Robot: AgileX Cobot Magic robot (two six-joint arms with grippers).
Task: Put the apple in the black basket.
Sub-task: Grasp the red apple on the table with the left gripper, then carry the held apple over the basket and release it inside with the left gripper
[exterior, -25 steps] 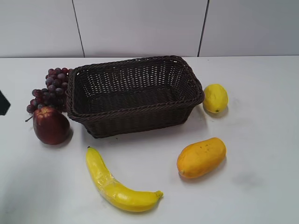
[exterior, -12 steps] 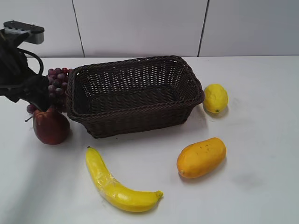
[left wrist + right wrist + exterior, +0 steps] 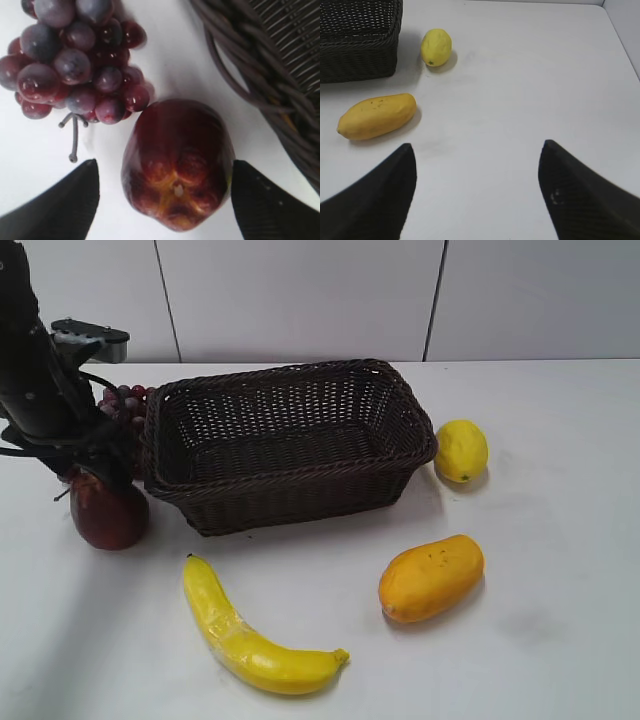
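Note:
The dark red apple [image 3: 108, 510] rests on the white table left of the black basket [image 3: 285, 440], just in front of the grapes [image 3: 120, 405]. My left gripper [image 3: 95, 465] hangs right above the apple. In the left wrist view the apple [image 3: 177, 162] lies between my open left gripper's [image 3: 162, 170] two fingers, with a gap on the left side and the right finger close to it. The basket's braided rim [image 3: 260, 75] shows at the right. My right gripper [image 3: 477, 152] is open and empty over bare table.
A banana [image 3: 250, 635] lies at the front, a mango [image 3: 430, 577] at the front right and a lemon [image 3: 461, 450] right of the basket. The grapes [image 3: 75, 60] lie close beside the apple. The mango [image 3: 376, 116] and lemon [image 3: 436, 46] show in the right wrist view.
My left arm has come into view from the left and moved right and down over the apple. The apple and the other fruit have not moved.

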